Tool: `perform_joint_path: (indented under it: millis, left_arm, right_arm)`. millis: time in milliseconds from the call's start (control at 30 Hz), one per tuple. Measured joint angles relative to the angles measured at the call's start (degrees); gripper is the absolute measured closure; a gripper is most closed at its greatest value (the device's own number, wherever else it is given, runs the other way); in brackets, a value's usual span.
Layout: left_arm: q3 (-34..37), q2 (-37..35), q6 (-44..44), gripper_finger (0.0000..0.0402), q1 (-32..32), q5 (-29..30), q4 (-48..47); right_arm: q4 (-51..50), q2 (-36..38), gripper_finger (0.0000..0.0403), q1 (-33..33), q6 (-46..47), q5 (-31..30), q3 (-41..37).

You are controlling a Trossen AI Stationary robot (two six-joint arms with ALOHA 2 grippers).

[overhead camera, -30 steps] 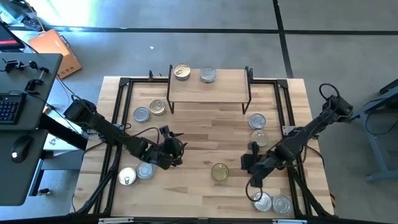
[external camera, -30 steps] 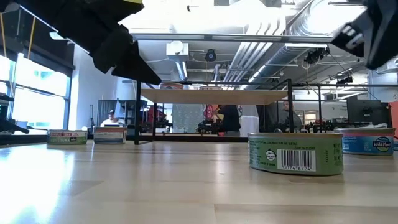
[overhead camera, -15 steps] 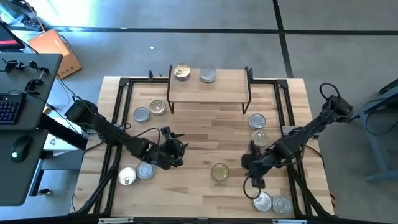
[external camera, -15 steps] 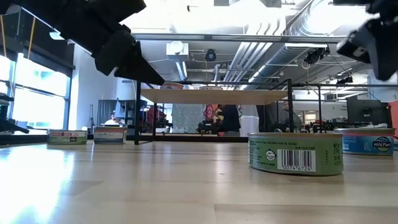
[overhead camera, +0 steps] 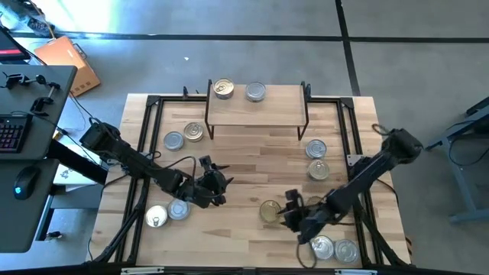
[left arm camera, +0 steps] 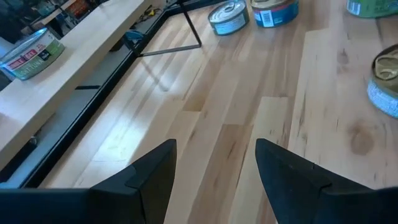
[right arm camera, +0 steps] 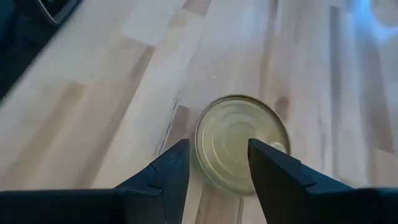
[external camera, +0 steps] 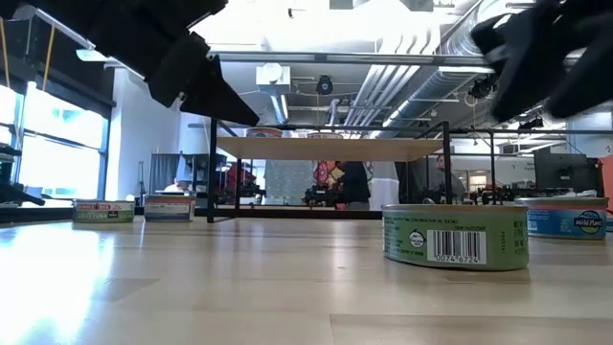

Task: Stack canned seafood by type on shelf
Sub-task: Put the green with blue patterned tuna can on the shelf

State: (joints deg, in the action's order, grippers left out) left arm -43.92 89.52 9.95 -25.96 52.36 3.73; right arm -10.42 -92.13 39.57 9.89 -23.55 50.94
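Note:
A gold-lidded tin (overhead camera: 269,210) stands on the tabletop near the front; the low view shows its green label (external camera: 455,235). My right gripper (right arm camera: 217,149) hovers open just to the right of and above this tin (right arm camera: 239,140), slanting down at it, and touches nothing. My left gripper (left arm camera: 214,149) is open and empty over bare wood at centre left (overhead camera: 218,182). The shelf (overhead camera: 256,107) stands at the far edge with two tins (overhead camera: 223,88) (overhead camera: 256,92) on its top.
Two tins (overhead camera: 174,140) (overhead camera: 194,131) stand at far left and two (overhead camera: 315,147) (overhead camera: 318,169) at right. Two more (overhead camera: 157,218) (overhead camera: 178,210) stand near left and two (overhead camera: 322,246) (overhead camera: 345,250) near right. A black frame (overhead camera: 145,137) borders the table.
My right gripper has swung toward the table's left and come down toward the gold-lidded tin, rolling its wrist as it went. The tins have not moved.

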Motion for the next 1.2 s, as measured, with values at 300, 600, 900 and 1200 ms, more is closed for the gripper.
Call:
perform_joint_path:
  millis: [300,600,900,1200]
  left_arm:
    - [0.0,0.0,0.46,0.0188,0.0,-0.39,0.54]
    - [0.0,0.0,1.99,0.0188,0.0,-1.3,0.87]
    - [0.0,-0.02,1.95,0.0188,-0.39,-1.29,0.88]
    - [0.0,-0.02,1.65,0.0188,-0.39,-1.29,0.89]
  right_arm:
    - [7.33,-7.28,0.0249,-3.38,-14.68,9.89,0.0]
    - [3.92,-7.85,0.025,-4.94,-21.74,9.64,-0.2]
    - [3.9,-10.78,0.0341,-7.78,-19.21,6.19,0.11]
    - [3.12,-9.57,0.0395,-11.01,-17.1,7.47,-0.12]
